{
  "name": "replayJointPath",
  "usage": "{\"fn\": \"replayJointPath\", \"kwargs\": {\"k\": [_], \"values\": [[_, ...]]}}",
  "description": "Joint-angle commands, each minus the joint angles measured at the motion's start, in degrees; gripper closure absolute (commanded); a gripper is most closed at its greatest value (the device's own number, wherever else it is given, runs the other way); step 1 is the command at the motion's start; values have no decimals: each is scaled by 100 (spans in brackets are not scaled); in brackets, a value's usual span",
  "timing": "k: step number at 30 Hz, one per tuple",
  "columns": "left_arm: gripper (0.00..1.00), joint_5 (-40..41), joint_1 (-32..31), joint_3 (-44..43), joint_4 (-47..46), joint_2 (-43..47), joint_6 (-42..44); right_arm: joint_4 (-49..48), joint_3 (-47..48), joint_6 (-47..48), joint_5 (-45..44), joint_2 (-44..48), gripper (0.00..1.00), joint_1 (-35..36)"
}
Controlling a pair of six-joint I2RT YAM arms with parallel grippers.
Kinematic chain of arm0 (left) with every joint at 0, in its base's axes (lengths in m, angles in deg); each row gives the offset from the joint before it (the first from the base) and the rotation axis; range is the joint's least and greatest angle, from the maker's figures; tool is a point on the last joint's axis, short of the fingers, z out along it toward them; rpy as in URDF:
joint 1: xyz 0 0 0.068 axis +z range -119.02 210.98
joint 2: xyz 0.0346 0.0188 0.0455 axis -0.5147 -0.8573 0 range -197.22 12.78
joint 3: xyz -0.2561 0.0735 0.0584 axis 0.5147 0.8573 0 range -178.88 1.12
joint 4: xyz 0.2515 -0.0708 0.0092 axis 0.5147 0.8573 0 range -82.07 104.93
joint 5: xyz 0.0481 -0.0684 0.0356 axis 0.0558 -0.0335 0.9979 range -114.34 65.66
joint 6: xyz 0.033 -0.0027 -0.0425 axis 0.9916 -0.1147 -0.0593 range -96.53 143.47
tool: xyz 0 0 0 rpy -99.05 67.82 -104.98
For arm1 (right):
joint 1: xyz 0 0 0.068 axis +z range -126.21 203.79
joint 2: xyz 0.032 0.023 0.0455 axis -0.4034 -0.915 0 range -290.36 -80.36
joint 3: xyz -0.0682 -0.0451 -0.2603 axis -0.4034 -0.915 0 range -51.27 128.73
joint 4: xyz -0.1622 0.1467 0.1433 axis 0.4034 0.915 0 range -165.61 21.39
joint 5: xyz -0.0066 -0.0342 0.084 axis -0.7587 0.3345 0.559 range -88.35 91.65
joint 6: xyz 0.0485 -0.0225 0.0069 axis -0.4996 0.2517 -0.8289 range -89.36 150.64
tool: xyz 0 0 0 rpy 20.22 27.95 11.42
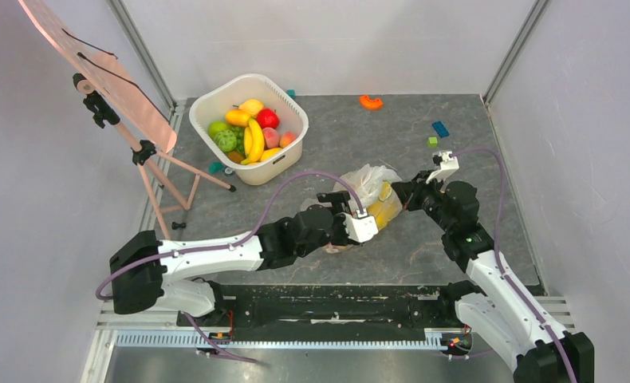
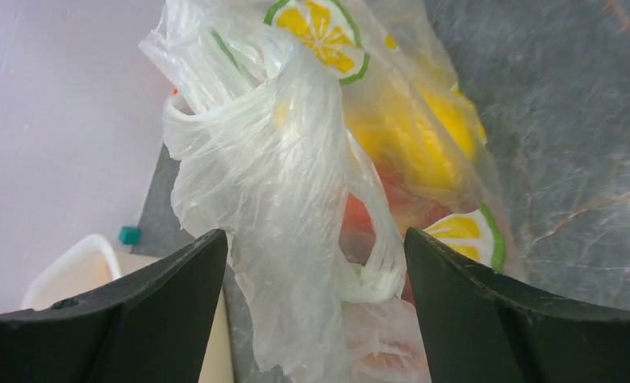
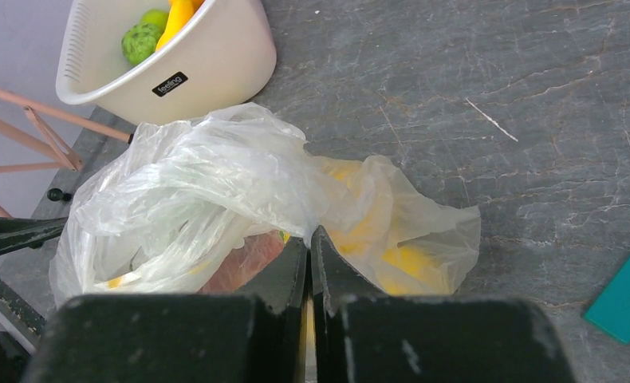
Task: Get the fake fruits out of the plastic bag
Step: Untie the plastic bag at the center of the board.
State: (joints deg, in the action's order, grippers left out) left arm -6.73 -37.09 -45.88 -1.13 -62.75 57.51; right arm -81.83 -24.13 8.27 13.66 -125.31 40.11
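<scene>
A thin, clear, crinkly plastic bag printed with lemon slices is seen lying crumpled near the middle of the grey stone-patterned table, between the two arms. Small glossy fake fruits are contained in it. A yellow one is made out through the film, and something red or pink lies beside it, its shape not to be told.

The left gripper is spread wide, its black fingers set on either side of a twisted fold of the bag. Whether the film is touched by them cannot be told. The right gripper is closed tight, and a gathered piece of the bag's film is pinched at its tips.

A white rounded plastic tub is placed well apart from the bag, toward the table's far left corner. In it are heaped a yellow banana bunch, a green bumpy fruit, a red apple and a peach-coloured fruit.

An orange curved piece, a blue brick and a small green block are scattered loose on the far right of the table.
</scene>
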Motion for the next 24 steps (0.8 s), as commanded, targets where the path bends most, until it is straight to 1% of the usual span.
{"fn": "replayJointPath", "kwargs": {"k": [1,5,7,8,10,16,17,19,20,21,24], "values": [[11,671,-56,-306,-455,-182,688,-55,-13,88,144,120,100,-6],[11,779,-49,-585,-539,-368,977,-55,-74,66,168,165,100,-6],[12,724,-57,-689,-536,-378,978,-54,-94,82,172,179,100,-4],[13,638,-57,-732,-501,-363,961,-54,-110,84,169,183,100,-6],[18,412,-49,-765,-460,-310,885,-46,-116,97,162,180,100,-8],[43,107,-44,-907,-351,-475,708,-45,-121,91,210,172,100,-6],[51,100,-46,-909,-351,-504,688,-46,-121,83,205,188,100,-6],[72,141,-26,-916,-366,-550,608,-35,-125,100,205,227,100,-6],[79,172,-16,-919,-368,-555,542,-28,-132,110,193,240,100,-10],[83,181,-15,-905,-368,-545,518,-9,-138,119,168,273,100,-8],[91,198,18,-841,-385,-400,367,39,-155,112,26,340,100,-1]]}}
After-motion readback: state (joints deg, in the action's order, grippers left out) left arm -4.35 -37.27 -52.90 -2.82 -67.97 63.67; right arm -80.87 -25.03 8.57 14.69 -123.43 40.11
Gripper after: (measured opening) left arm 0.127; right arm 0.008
